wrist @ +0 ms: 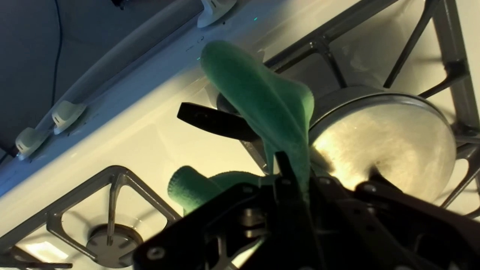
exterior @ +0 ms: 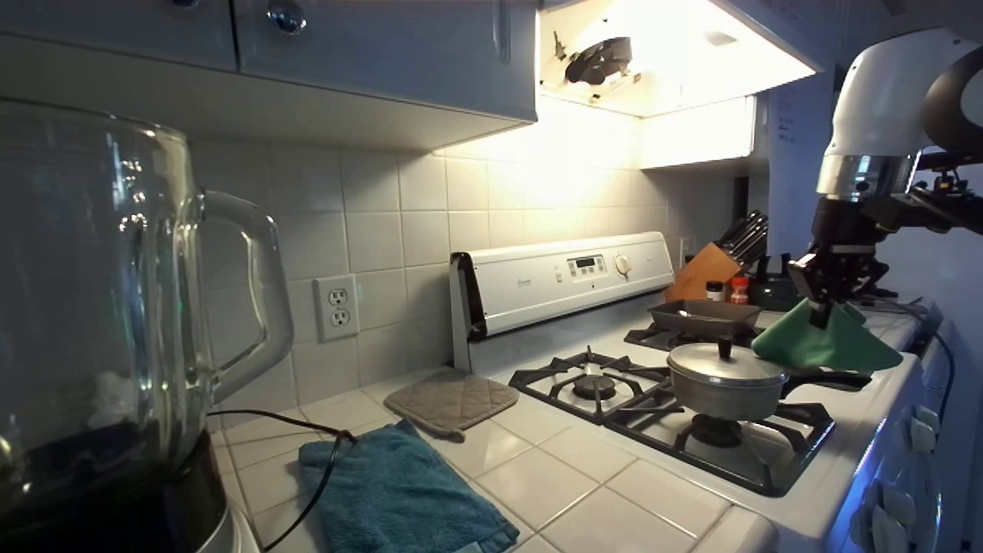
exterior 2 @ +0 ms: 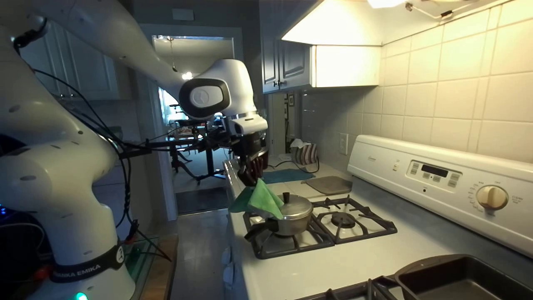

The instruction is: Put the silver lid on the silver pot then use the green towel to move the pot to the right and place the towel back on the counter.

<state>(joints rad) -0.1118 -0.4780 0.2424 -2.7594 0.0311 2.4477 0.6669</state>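
Observation:
The silver pot (exterior: 722, 397) stands upright on a front burner grate, and the silver lid (exterior: 708, 363) sits on top of it. Pot (exterior 2: 293, 226) and lid (exterior 2: 297, 207) show in both exterior views; the wrist view shows the lid (wrist: 393, 138). The pot's black handle (wrist: 213, 120) sticks out toward the stove's front edge. My gripper (exterior: 822, 313) is shut on the green towel (exterior: 833, 349), which hangs above and beside the handle. The towel also shows in the wrist view (wrist: 258, 93). Whether it touches the handle or pot, I cannot tell.
A dark baking pan (exterior: 703, 316) sits on another burner, by a knife block (exterior: 703, 273). A grey pot holder (exterior: 451, 399), a blue towel (exterior: 407, 491) and a glass blender (exterior: 100, 307) are on the tiled counter (exterior: 584, 470). The range hood (exterior: 691, 69) hangs above.

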